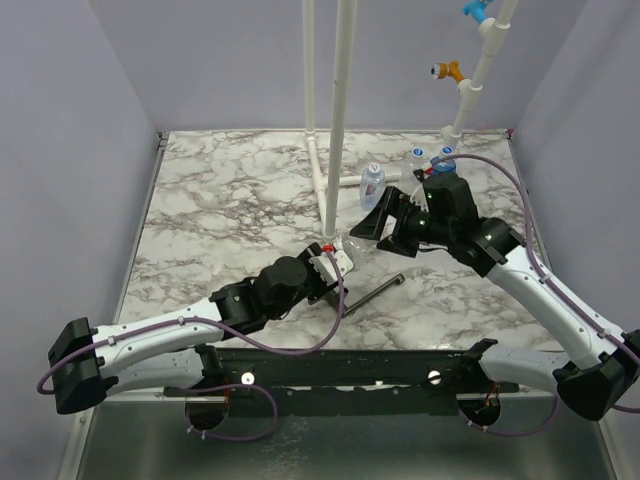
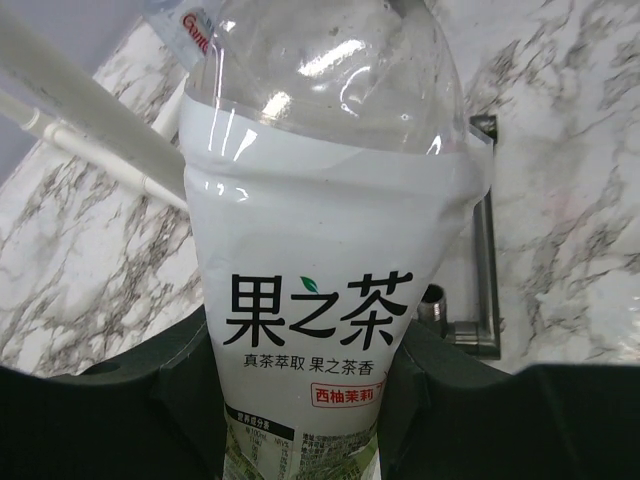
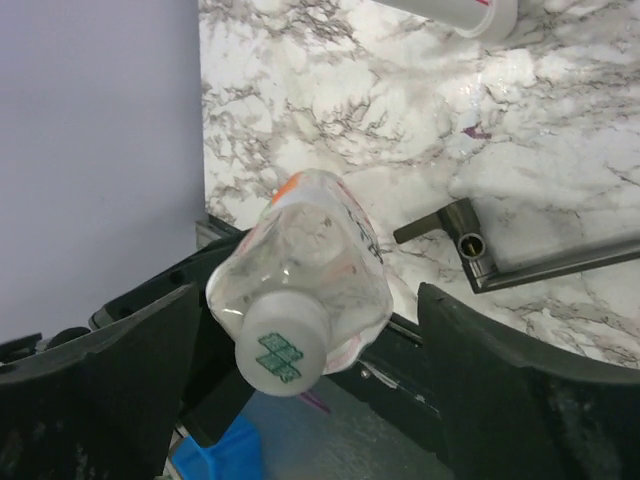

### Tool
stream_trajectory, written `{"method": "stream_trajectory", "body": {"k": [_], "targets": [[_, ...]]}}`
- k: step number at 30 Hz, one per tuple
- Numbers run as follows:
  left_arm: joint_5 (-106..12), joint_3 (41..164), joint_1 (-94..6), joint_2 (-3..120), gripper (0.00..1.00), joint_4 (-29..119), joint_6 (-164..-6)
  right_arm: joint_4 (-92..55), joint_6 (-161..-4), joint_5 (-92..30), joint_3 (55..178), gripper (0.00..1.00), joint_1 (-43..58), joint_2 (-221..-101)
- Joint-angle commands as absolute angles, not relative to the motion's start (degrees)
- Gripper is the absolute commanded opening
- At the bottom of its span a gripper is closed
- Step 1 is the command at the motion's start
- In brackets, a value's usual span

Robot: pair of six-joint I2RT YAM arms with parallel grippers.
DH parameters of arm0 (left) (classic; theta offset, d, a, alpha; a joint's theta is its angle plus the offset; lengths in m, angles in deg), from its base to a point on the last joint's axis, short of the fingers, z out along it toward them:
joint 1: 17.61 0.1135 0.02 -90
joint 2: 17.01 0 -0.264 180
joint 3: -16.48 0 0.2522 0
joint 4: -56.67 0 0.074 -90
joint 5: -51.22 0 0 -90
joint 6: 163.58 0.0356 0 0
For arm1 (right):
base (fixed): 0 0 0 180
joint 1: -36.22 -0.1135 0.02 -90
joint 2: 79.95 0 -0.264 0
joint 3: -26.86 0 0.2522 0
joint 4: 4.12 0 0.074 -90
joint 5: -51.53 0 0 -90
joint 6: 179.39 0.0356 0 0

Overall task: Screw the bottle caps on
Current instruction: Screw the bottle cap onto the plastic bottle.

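Left pincer [image 2: 305, 400]: clamped on the bottle [image 2: 320, 250], over the bench [image 1: 220, 200] toward its front edge.
Right pincer [image 3: 310, 300]: spread wide, gaps either side of the cap [image 3: 283, 355].

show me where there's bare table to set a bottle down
Bare: the table's left half, between left wall and white pipes, behind the left arm. Crowded: back right, with bottles by the right hand; the black tool lies near front, mid-right.
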State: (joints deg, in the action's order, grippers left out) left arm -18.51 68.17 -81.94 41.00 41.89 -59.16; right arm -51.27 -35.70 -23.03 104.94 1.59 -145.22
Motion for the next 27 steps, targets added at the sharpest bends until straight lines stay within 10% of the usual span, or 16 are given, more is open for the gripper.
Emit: {"method": "stream_trajectory", "body": {"k": [1, 13, 27], "targets": [[-29.5, 71.0, -80.4, 38.1, 0.0, 44.6, -62.2, -56.9, -44.4, -29.8, 112.3, 0.95, 0.6, -143.1], [-70.3, 71.0, -63.8, 35.9, 0.0, 40.8, -73.3, -52.6, -67.8, -16.6, 110.8, 0.93, 0.6, -136.0], [-82.6, 71.2, -59.5, 38.9, 0.0, 42.7, -79.3, -53.8, -72.7, -7.3, 110.1, 0.63, 0.6, -139.0]]}}
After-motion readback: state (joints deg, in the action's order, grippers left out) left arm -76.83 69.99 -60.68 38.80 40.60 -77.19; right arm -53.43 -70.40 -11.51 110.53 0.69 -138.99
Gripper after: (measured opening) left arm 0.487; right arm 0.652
